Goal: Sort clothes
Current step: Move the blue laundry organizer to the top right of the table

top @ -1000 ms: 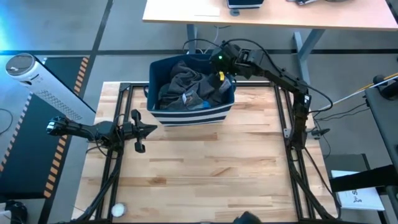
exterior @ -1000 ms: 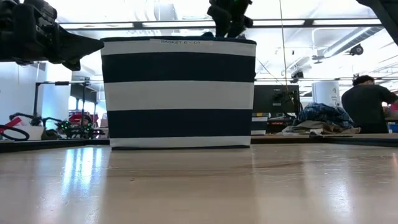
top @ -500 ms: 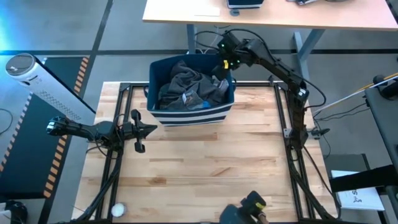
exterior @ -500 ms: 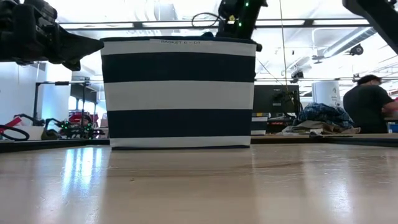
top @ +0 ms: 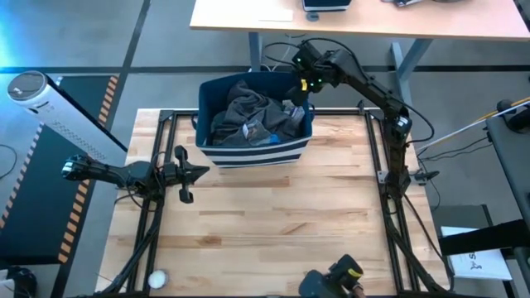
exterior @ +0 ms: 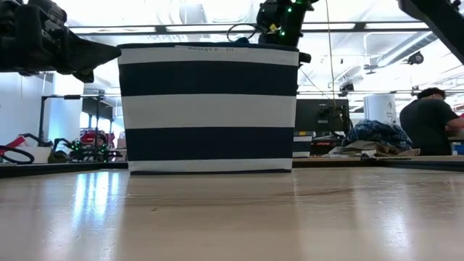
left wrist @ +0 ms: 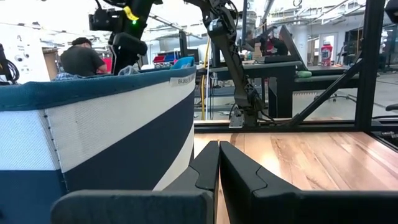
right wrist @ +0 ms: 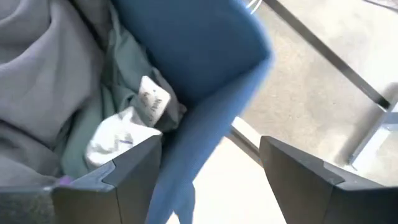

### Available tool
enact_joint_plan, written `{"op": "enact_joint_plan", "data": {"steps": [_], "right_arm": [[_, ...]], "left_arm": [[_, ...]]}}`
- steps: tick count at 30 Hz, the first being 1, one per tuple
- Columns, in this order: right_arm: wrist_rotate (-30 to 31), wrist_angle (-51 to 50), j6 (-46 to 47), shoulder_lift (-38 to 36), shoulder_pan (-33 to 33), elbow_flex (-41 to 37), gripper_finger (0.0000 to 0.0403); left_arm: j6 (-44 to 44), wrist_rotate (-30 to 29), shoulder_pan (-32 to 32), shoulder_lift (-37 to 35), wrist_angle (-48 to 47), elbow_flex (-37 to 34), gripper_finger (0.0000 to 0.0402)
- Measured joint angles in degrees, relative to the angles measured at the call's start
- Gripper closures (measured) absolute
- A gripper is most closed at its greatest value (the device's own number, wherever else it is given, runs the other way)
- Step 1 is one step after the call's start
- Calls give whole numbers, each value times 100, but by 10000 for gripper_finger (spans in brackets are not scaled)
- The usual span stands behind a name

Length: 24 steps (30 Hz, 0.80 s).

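The clothes lie heaped in the navy, white-striped bin (top: 252, 149) at the table's far middle. They include a dark charcoal garment (top: 247, 112), a small blue piece (top: 267, 137), and, in the right wrist view, grey cloth (right wrist: 43, 74), teal-green cloth (right wrist: 121, 87) and a white piece with a label (right wrist: 124, 134). My right gripper (top: 296, 99) (right wrist: 205, 155) is open above the bin's far right corner. One finger (right wrist: 118, 171) is over the clothes inside, the other (right wrist: 298, 177) outside the blue wall (right wrist: 205, 81). My left gripper (top: 199, 171) (left wrist: 219, 162) waits shut, left of the bin. My right gripper straddles the bin's wall near its far right corner, coming from above. I cannot tell whether either finger touches the wall or the clothes.
Black frame rails (top: 377, 157) run along the table's left and right sides. Bare wood (top: 273, 223) stretches from the bin to the near edge. A small round device (top: 335, 277) sits at the near edge. In the room behind, a person (exterior: 428, 123) stands at a bench with piled cloth.
My right gripper has moved from over the clothes at the bin's right side toward the table's far edge and slightly right, to the bin's far right corner. The clothes and the bin have not moved.
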Motion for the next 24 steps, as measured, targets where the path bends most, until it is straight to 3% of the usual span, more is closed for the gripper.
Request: {"op": "enact_joint_plan", "data": {"steps": [9,14,19,24], "right_arm": [[8,-249,250,-287,-14,46,143],[-391,-219,280,-165,-13,-38,147],[-420,-188,144,52,-15,-220,145],[-423,-36,-237,130,-26,-508,195]], "left_arm": [[-43,0,2,0,25,1,402],[-43,0,0,0,26,1,402],[-43,0,2,0,26,1,402],[-43,0,0,0,24,1,402]]}}
